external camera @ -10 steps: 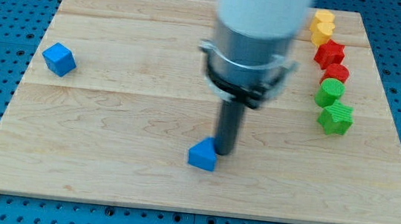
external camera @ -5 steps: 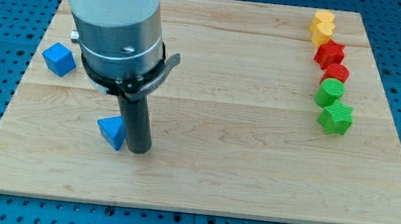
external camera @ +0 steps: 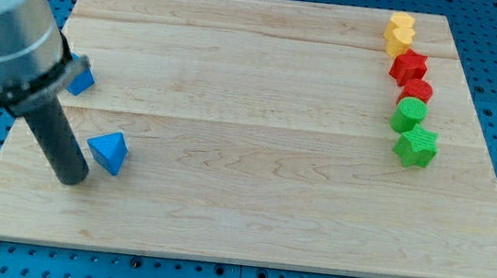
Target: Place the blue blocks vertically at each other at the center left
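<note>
A blue triangular block [external camera: 108, 151] lies at the lower left of the wooden board [external camera: 259, 122]. A second blue block [external camera: 82, 78], cube-like, sits at the left edge above it, mostly hidden behind the arm's body. My tip [external camera: 73, 177] rests on the board just left of and slightly below the triangular block, with a small gap between them. The rod leans up to the view's left into the grey arm body.
At the right edge a column of blocks runs from top to bottom: two yellow blocks [external camera: 399, 32], a red star-like block [external camera: 409, 65], a red cylinder [external camera: 416, 90], a green cylinder [external camera: 410, 112], a green star-like block [external camera: 416, 146].
My tip has swept from the board's middle to the lower left. The blue triangular block was pushed left with it; now the tip sits on its left side, not its right.
</note>
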`<state>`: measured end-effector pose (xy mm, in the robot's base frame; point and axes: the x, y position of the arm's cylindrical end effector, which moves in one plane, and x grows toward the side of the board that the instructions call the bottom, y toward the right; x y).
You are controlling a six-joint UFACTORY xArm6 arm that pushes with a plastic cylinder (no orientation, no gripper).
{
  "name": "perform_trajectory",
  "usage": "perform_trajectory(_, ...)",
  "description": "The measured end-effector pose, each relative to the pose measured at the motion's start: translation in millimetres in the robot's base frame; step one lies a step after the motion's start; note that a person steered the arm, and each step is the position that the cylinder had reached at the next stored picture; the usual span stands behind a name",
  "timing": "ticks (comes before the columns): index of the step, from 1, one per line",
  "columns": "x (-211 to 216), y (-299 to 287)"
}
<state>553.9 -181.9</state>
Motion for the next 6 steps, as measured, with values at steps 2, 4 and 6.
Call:
perform_trajectory(2,-27.7,48.8)
perform_trajectory(4,-19.4,82.2)
perform_trajectory(6,-93.1,-3.5)
